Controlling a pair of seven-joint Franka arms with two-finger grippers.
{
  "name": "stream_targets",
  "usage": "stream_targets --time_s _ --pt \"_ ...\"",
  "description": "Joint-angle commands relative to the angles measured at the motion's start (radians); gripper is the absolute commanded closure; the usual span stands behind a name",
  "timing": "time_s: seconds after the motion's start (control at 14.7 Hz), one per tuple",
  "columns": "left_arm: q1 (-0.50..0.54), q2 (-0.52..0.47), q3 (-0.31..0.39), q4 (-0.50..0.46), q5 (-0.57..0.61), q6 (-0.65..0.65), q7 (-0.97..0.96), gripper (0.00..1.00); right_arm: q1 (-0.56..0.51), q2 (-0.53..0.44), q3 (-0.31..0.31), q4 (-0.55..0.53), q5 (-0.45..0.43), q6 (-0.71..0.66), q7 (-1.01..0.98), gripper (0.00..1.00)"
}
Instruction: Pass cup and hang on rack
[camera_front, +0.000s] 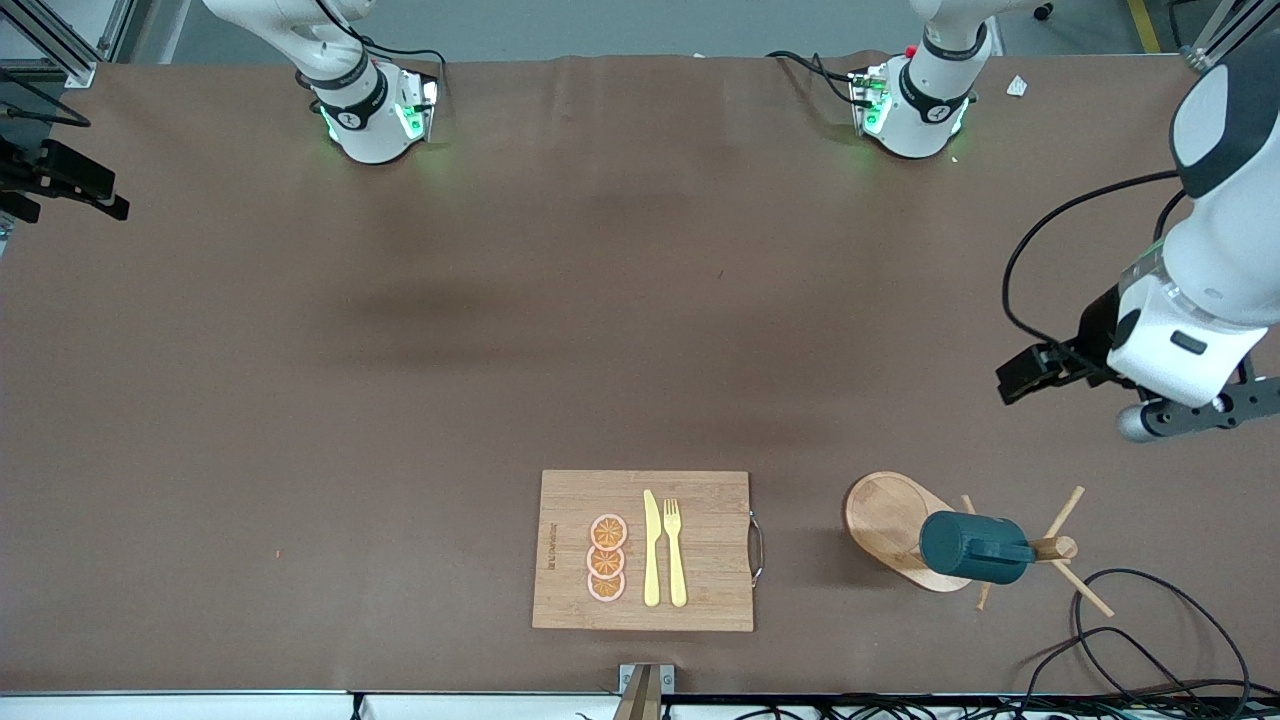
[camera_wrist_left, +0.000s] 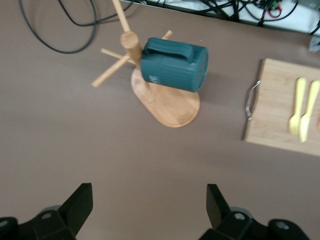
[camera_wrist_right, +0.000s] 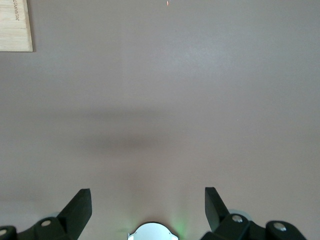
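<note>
Your left gripper (camera_wrist_left: 145, 212) is wide open w/ nothing between the fingers, up in the air over bare table at the left arm's end, pointing down toward the rack. Right gripper (camera_wrist_right: 145, 210) is also spread wide and empty, over bare table near its own base; that arm is just waiting.

The cup (camera_front: 975, 547) is already on the rack (camera_front: 900, 530): it hangs sideways by its handle on a peg near the top of the post, body over the oval base, mouth turned toward the cutting board (camera_front: 645, 550). Rack sits near the front camera, toward the left arm's end, beside the board. On the board: a yellow knife (camera_front: 651, 548), a fork (camera_front: 675, 550) and three orange slices (camera_front: 607, 558), none of them task items.

Judging by that, pass and hang both look done; you're at the release/retreat stage. Next move needs little: keep the left arm clear of the pegs and the loose black cable (camera_front: 1150, 620) by the rack, then park it. If the cup looks unsteady, check the peg seating first.
</note>
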Motion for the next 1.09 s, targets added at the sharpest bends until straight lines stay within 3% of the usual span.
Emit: stream_targets --time_s 0.0,0.34,0.54,0.61,0.81,0.88,1.02 --pt "0.003 -0.058 -0.011 -0.023 0.032 -0.049 0.035 0.00 0.004 -0.026 -0.001 -0.030 0.000 0.013 -0.008 0.00" --pt "0.008 -0.095 -0.022 -0.021 0.012 -0.149 0.050 0.00 0.004 -0.026 -0.003 -0.030 -0.001 0.022 -0.059 0.00" --pt "-0.004 -0.170 0.002 -0.050 -0.019 -0.161 0.120 0.00 0.004 -0.026 -0.003 -0.030 -0.011 0.017 -0.059 0.00" --pt "-0.029 -0.205 0.042 -0.092 -0.037 -0.161 0.160 0.00 0.004 -0.026 -0.003 -0.030 -0.011 0.017 -0.059 0.00" --pt "-0.182 -0.315 0.290 -0.211 -0.175 -0.146 0.214 0.00 0.004 -0.026 -0.003 -0.030 -0.012 0.017 -0.059 0.00" --pt "-0.216 -0.344 0.342 -0.247 -0.200 -0.141 0.214 0.00 0.004 -0.026 -0.001 -0.030 -0.012 0.017 -0.059 0.00" --pt "-0.230 -0.400 0.357 -0.328 -0.202 -0.112 0.213 0.00 0.004 -0.026 -0.001 -0.030 -0.012 0.016 -0.059 0.00"
